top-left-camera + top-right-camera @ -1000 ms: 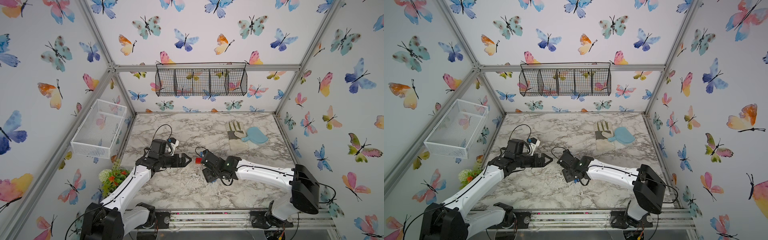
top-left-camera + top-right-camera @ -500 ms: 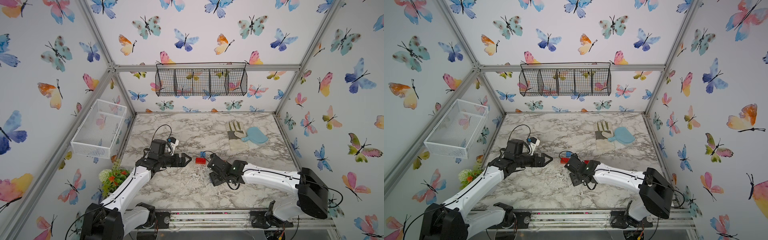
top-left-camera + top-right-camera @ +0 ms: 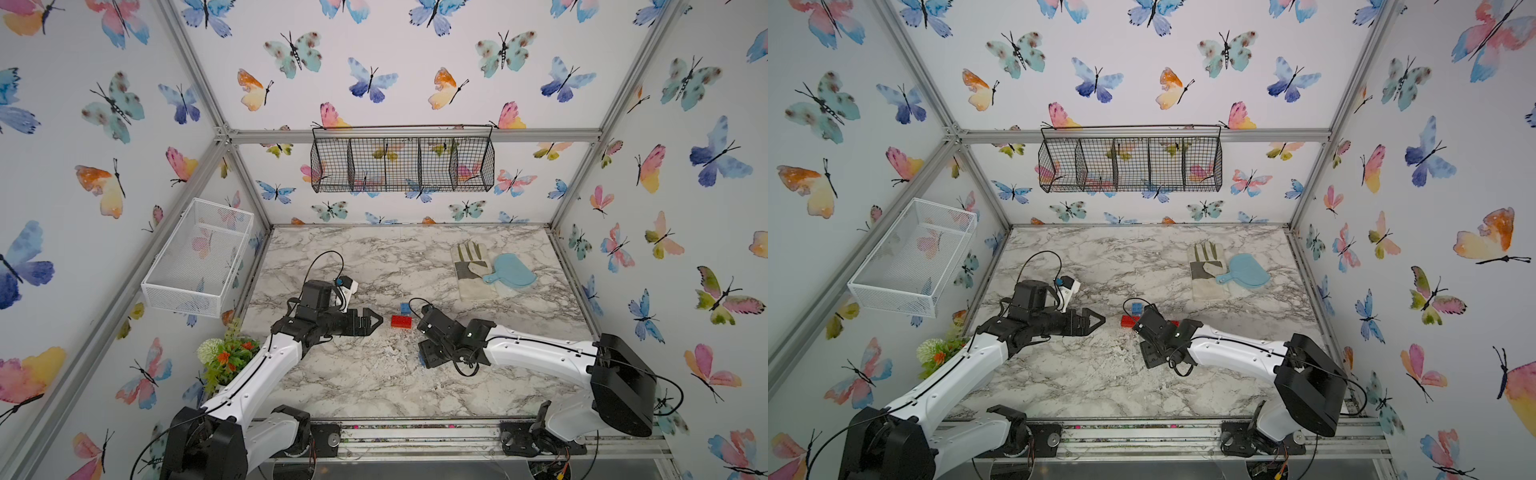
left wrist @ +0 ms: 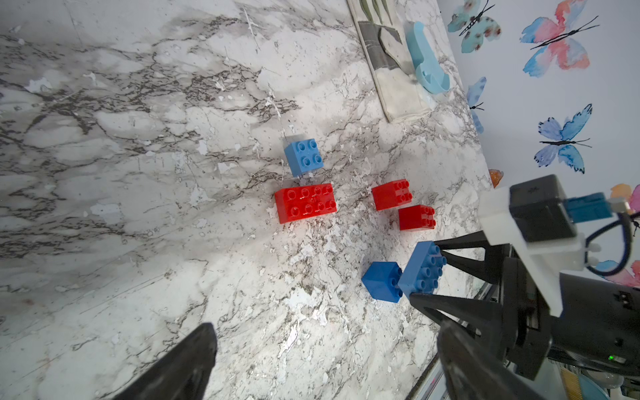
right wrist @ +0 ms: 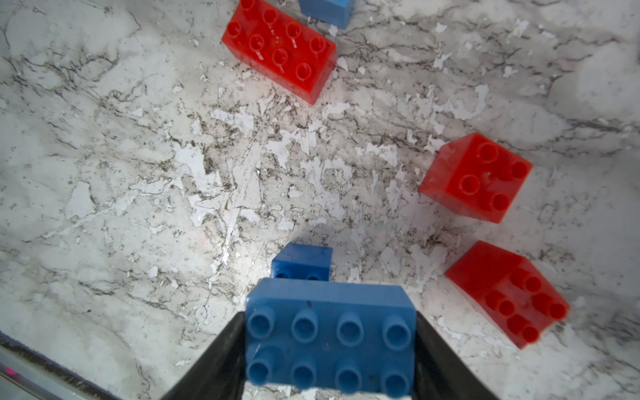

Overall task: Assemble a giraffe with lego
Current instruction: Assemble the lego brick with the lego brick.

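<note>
Noted a black wire basket [image 3: 401, 164] hung on the back wall, split into several compartments, with only wallpaper butterflies visible through the mesh. Noted a white mesh basket [image 3: 195, 253] fixed to the left wall, likewise showing only wallpaper through its sides. Could not read any lettering on bricks or arms.

Found the right claw [image 5: 330, 322] clamped on the long blue brick [image 5: 330, 343], one finger against each short end, the brick tilted with its studs turned toward the wrist camera. Saw a small dark blue brick [image 5: 301, 261] just beyond it, standing studs up; could not tell whether the two touched. Found the left claw [image 4: 323, 327] spread wide apart, holding nothing, over bare marble bench [image 3: 357, 386] short of the bricks.

Counted four more bricks loose near the middle of the bench, between the two arms:
- a long red brick [image 4: 304, 202], studs up
- a small light blue brick [image 4: 303, 157], studs up, just beside it
- a small red brick [image 4: 391, 194] and a second small red brick [image 4: 415, 216], close together, both studs up

Saw no giraffe built: all six bricks separate.

Spotted a pale glove [image 3: 471, 266] with a light blue paddle [image 3: 509, 272] overlapping its edge, well apart toward the far right of the bench.
</note>
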